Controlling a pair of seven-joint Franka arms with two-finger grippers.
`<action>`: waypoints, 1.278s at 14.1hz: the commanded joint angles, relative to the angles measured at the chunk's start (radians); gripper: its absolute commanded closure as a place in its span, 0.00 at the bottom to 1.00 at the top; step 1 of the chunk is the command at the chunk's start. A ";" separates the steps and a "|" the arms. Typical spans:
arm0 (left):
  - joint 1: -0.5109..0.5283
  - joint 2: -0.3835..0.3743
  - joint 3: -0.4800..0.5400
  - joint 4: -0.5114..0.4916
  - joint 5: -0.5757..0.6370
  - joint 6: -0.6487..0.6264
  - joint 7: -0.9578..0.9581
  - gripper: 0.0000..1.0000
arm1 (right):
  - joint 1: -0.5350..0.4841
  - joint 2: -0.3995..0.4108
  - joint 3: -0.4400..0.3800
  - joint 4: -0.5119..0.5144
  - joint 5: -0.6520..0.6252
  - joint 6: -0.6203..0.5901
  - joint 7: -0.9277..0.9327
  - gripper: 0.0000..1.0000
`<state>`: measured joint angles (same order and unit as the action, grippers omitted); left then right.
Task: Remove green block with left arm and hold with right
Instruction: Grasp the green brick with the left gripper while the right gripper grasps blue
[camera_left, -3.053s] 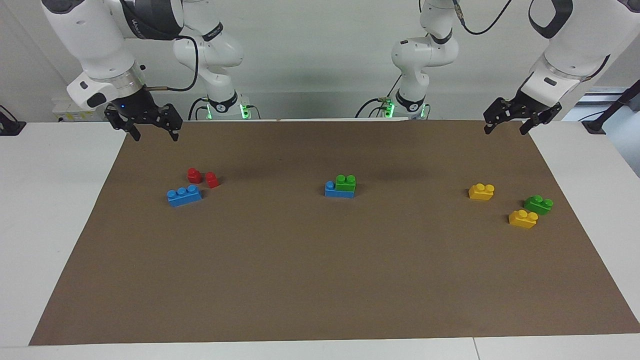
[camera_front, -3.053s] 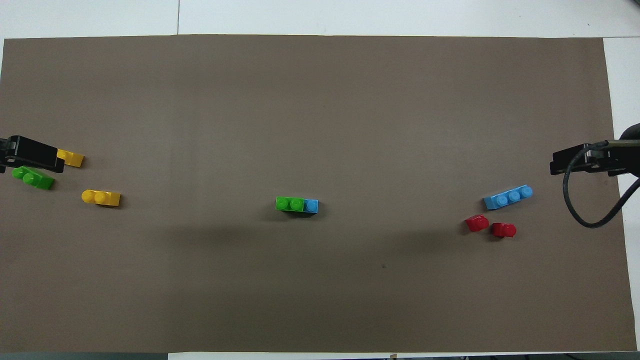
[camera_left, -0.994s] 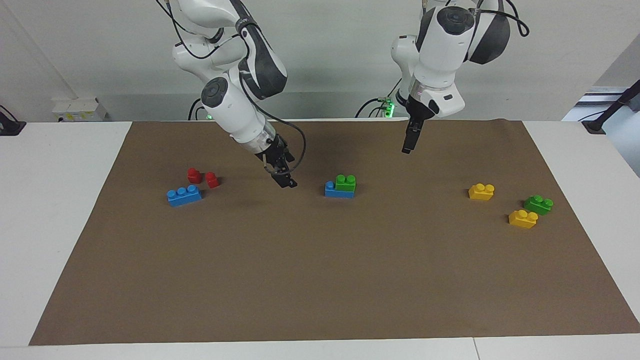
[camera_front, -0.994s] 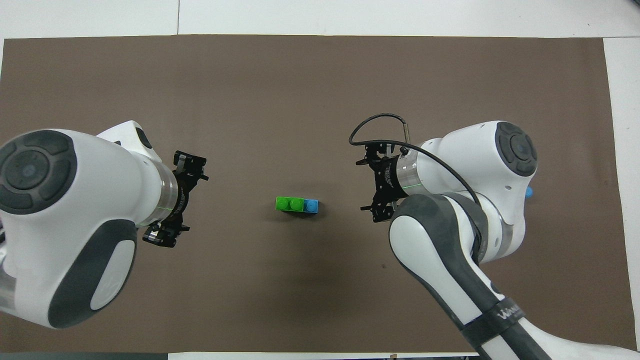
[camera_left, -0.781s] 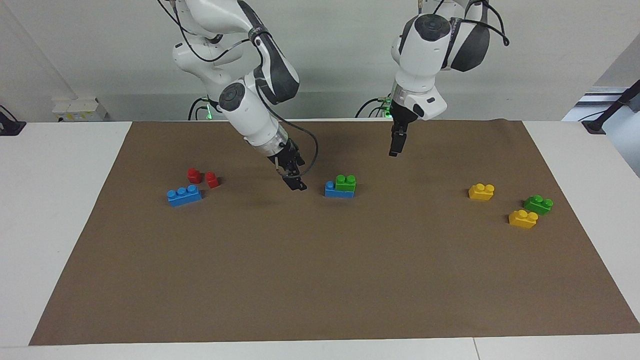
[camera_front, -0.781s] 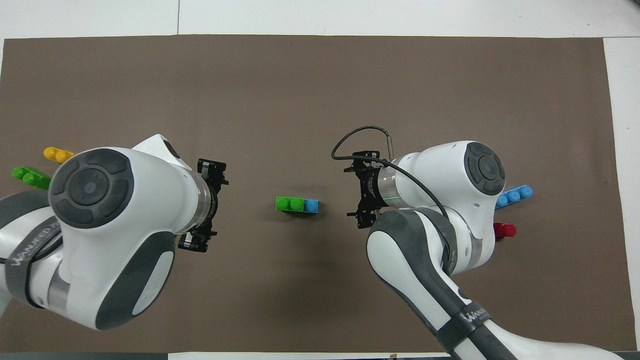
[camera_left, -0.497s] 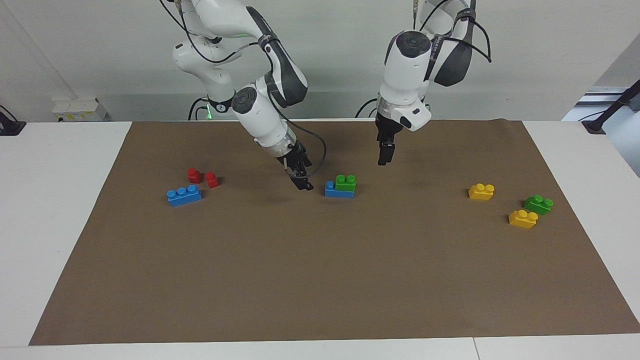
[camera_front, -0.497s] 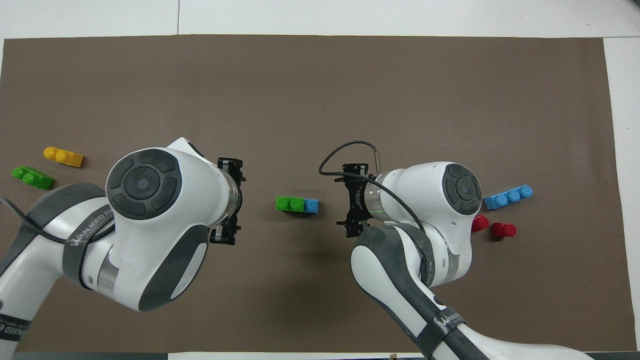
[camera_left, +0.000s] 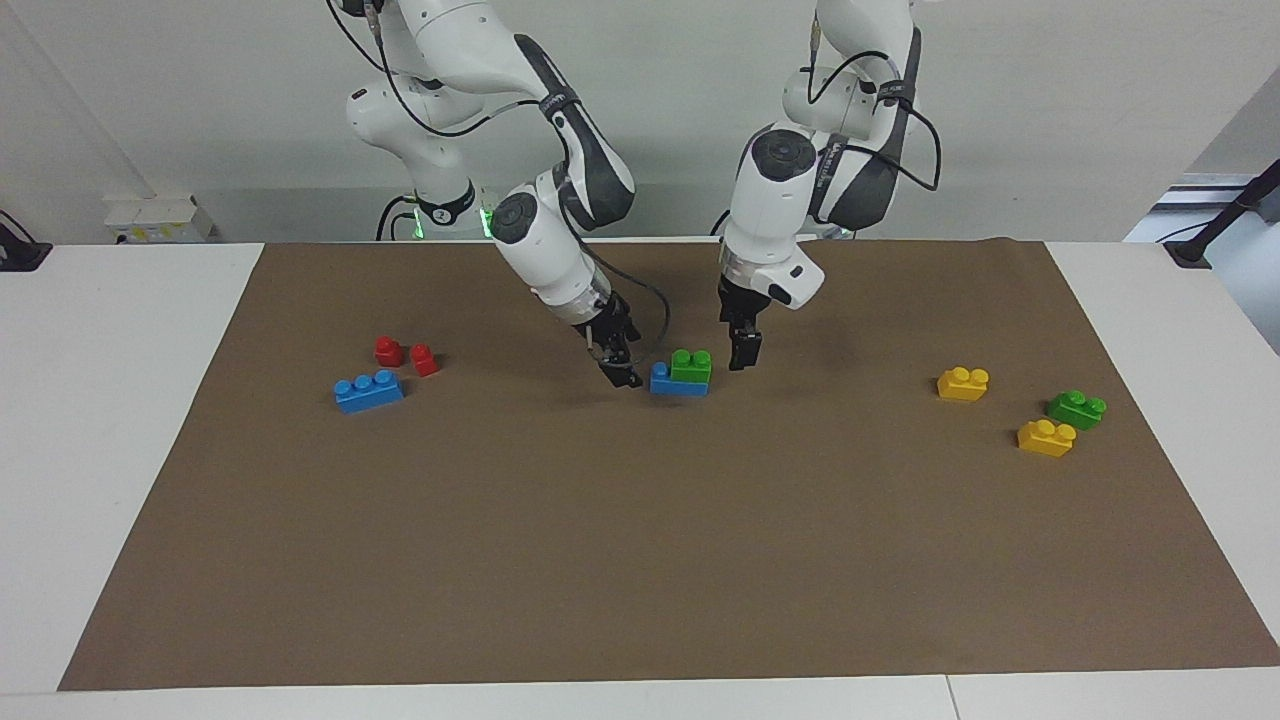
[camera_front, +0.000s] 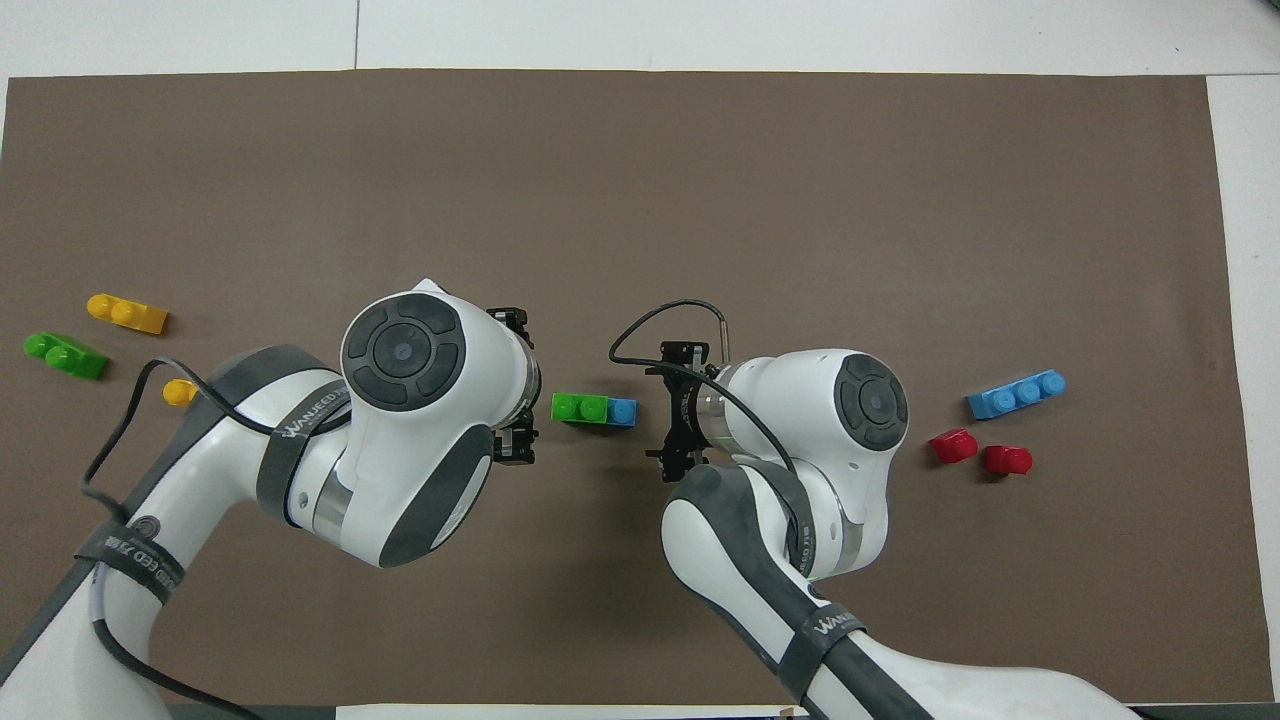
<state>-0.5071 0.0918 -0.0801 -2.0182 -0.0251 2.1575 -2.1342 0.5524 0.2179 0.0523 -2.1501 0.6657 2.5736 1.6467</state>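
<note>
Both grippers have closed in since 0.5 s ago. Your left gripper (camera_left: 741, 355) and right gripper (camera_left: 622, 374) flank the green block (camera_left: 691, 366), stacked mid-mat on the blue brick (camera_left: 664, 381); finger state: open. Grasping is next.

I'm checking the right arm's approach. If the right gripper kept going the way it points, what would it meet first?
Probably the blue block under the green block. The right gripper slants down toward the stack's blue end, low beside it and apparently not touching. Depth is uncertain; it might strike the mat first.

The green block (camera_left: 691, 365) sits on a longer brick (camera_left: 678, 381), seemingly between both claws.
</note>
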 joint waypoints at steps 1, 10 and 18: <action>-0.037 0.000 0.016 -0.060 -0.010 0.070 -0.055 0.00 | 0.029 0.050 -0.002 0.022 0.032 0.048 -0.002 0.00; -0.077 0.012 0.017 -0.134 -0.010 0.179 -0.203 0.00 | 0.046 0.093 -0.002 0.038 0.038 0.100 -0.016 0.01; -0.110 0.062 0.019 -0.120 -0.001 0.188 -0.222 0.00 | 0.046 0.093 -0.002 0.035 0.045 0.102 -0.015 0.58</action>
<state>-0.5992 0.1559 -0.0775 -2.1379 -0.0251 2.3393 -2.3472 0.5940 0.2982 0.0517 -2.1237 0.6752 2.6537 1.6467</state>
